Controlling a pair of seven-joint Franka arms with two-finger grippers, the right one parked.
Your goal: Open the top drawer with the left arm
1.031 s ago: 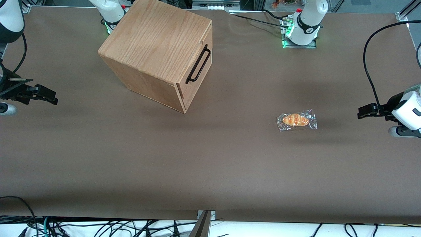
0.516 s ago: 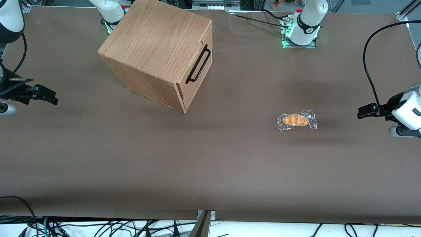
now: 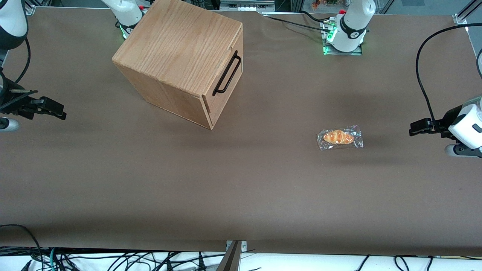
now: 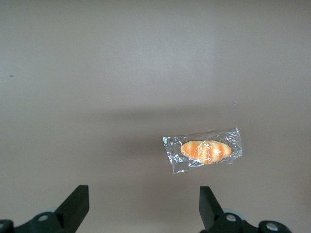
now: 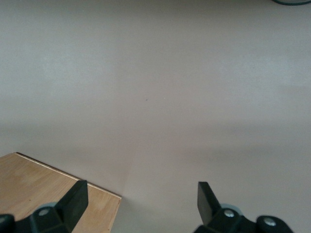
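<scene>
The top drawer [image 3: 226,81] sits shut in the wooden box [image 3: 180,56] on the worktop [image 3: 241,180]; the claw [image 4: 143,208] hovers spread wide near a wrapped bread roll [image 3: 339,137], well apart from the box

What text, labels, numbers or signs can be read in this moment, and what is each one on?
None can be read.
Wooden box and top drawer: plain wood, no label.
Wrapped bread roll: clear wrapper, no print visible.
Arm bases at the table's edge: a small dark mark, too small to read.
Left gripper, open, toward the working arm's end of the table: no marking visible.
</scene>
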